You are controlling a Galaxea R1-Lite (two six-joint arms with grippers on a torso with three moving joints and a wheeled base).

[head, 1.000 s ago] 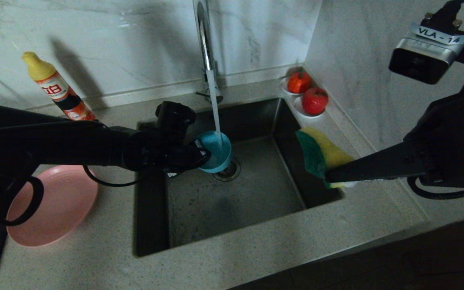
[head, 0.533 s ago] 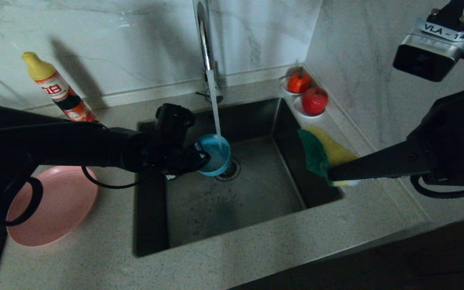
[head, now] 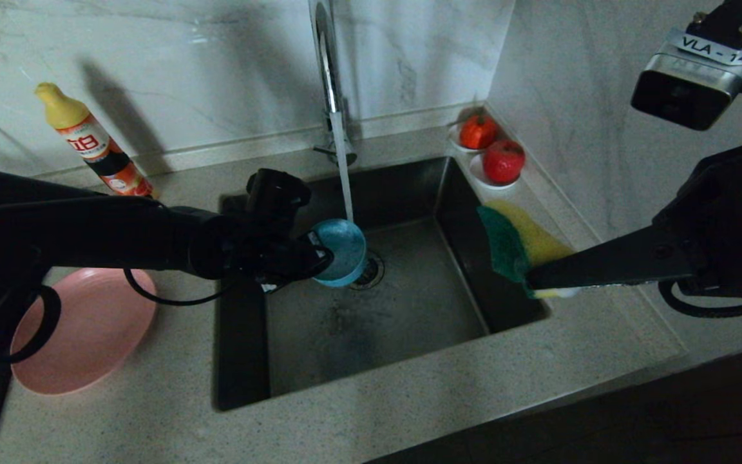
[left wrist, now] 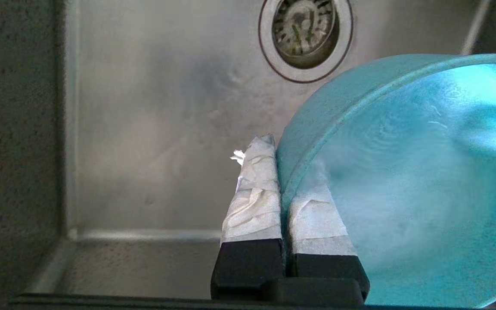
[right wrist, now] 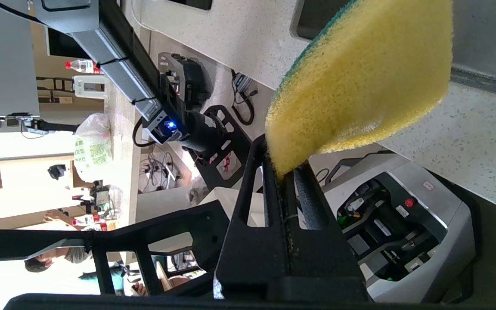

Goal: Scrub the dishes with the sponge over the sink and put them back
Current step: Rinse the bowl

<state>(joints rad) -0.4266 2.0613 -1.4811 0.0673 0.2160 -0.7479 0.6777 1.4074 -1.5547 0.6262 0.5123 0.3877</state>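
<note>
My left gripper [head: 321, 256] is shut on the rim of the teal bowl [head: 344, 251], one taped finger inside and one outside [left wrist: 256, 185]. The bowl [left wrist: 403, 172] hangs open side up over the sink [head: 409, 316], above the drain [left wrist: 306, 34]. Water from the tap [head: 327, 71] strikes its upper edge. At the sink's right rim my right gripper [head: 535, 282] is shut on a corner of the sponge [head: 518, 243], green face toward the basin, yellow side [right wrist: 360, 77] away. The pink plate [head: 87, 328] lies on the counter at the left.
A dish soap bottle [head: 91, 147] stands against the back wall at the left. Two red fruits on white saucers [head: 479, 132] [head: 504, 161] sit in the back right corner. A marble wall runs close along the right side.
The bowl has moved a little toward the front and left, so the stream now hits its upper edge instead of falling inside. The sponge has turned slightly in place.
</note>
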